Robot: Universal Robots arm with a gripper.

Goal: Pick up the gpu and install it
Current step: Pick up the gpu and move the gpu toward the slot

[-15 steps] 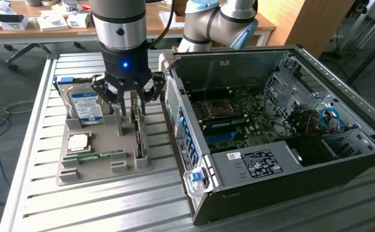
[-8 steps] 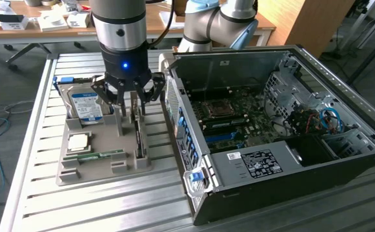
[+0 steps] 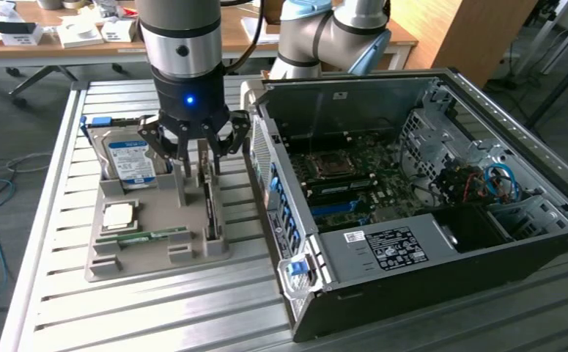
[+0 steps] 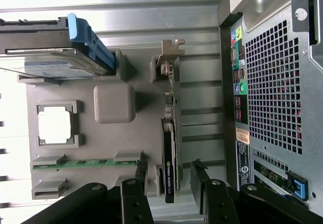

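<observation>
The gpu (image 3: 208, 209) stands on its long edge in a slot on the side of the grey holder (image 3: 127, 265) nearest the case. In the wrist view the gpu (image 4: 170, 151) shows edge-on as a thin dark card with a silver end bracket (image 4: 169, 57). My gripper (image 3: 196, 176) hangs just above that slot, open, with one finger (image 3: 179, 183) on each side of the card's line. The wrist view has my gripper (image 4: 169, 191) straddling the card's near end, and a gap shows between the card and each black fingertip (image 4: 201, 181).
The grey holder (image 4: 115, 133) also carries a blue-labelled hard drive (image 3: 130, 161) on edge, a square processor (image 3: 119, 214) and a green memory stick (image 3: 152, 236). The open computer case (image 3: 411, 183) lies close beside it on the exterior view's right, on the slatted metal table (image 3: 146, 315).
</observation>
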